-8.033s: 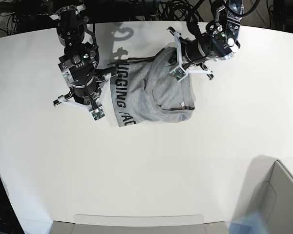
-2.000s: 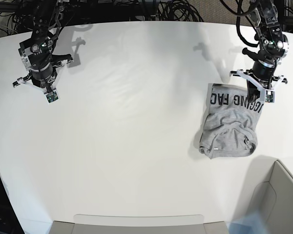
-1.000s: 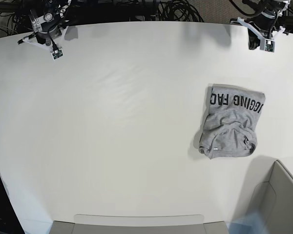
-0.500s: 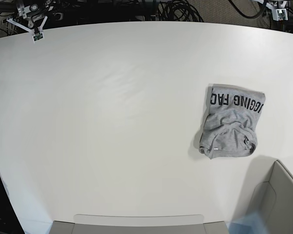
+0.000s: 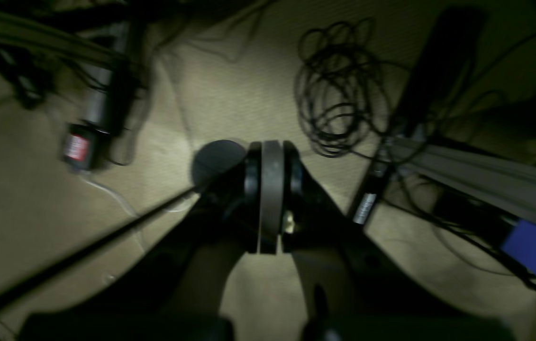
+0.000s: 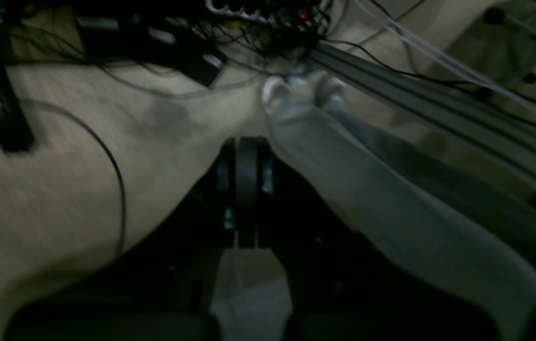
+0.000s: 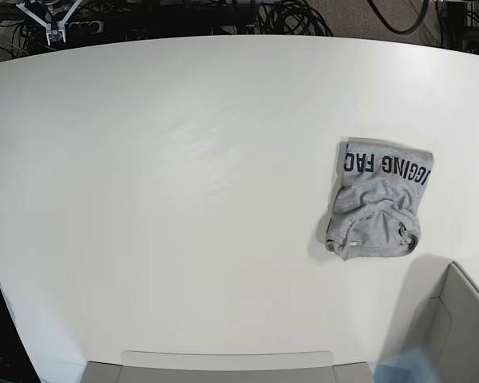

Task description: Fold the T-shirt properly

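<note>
The T-shirt (image 7: 379,207) lies crumpled and loosely folded on the white table (image 7: 184,199) at the right, grey, with black lettering along its far edge. No gripper is near it. My right gripper (image 7: 53,17) shows only as a small white tip past the table's far left corner. In the right wrist view my right gripper (image 6: 246,148) is shut on nothing and hangs over beige floor. My left gripper (image 5: 271,156) is out of the base view. The left wrist view shows it shut and empty over the floor, and the T-shirt is in neither wrist view.
A grey bin (image 7: 455,319) stands at the table's near right corner and a flat grey tray (image 7: 223,363) at the near edge. Cables (image 7: 291,16) pile up behind the table. A coil of cable (image 5: 339,109) lies on the floor. A person's grey-trousered legs (image 6: 343,166) stand near the right arm.
Both arms pulled back beyond the table's far edge. The left one has left the base view and the right one sits further up in the corner. The T-shirt has stayed put.
</note>
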Robot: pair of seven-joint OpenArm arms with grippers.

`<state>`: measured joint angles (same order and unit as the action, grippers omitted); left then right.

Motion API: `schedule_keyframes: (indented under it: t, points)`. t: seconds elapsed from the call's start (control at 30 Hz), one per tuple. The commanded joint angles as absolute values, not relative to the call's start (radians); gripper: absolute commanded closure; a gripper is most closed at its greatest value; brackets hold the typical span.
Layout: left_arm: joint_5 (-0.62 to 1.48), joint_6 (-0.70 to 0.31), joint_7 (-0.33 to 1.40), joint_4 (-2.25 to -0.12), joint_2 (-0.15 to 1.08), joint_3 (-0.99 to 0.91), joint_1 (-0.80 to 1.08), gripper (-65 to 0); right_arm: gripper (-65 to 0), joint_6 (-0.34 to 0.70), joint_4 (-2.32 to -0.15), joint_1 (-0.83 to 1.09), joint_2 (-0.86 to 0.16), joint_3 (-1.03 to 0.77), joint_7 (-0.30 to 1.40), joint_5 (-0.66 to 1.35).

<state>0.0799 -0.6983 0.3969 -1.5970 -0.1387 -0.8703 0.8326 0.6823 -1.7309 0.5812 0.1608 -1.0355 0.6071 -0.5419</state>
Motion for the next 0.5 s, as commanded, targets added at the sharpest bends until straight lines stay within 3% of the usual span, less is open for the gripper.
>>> schedule_keyframes:
  t: [0.0,0.23,0.47]
  points:
    - [0.088,-0.698,0.371,-1.577,-0.145,-0.875,0.852,0.0,0.0,0.698,-1.712,0.588,0.157,-1.055,0.576,-0.547]
    - [-0.053,-0.698,0.234,-1.345,-0.145,-0.871,0.783,0.0,0.0,0.698,-1.484,0.532,0.157,-1.135,0.383,-0.676]
    - [-0.225,-0.698,0.085,-1.047,-0.145,-0.926,0.650,0.0,0.0,0.698,-1.283,0.366,0.140,-1.349,0.139,-0.897]
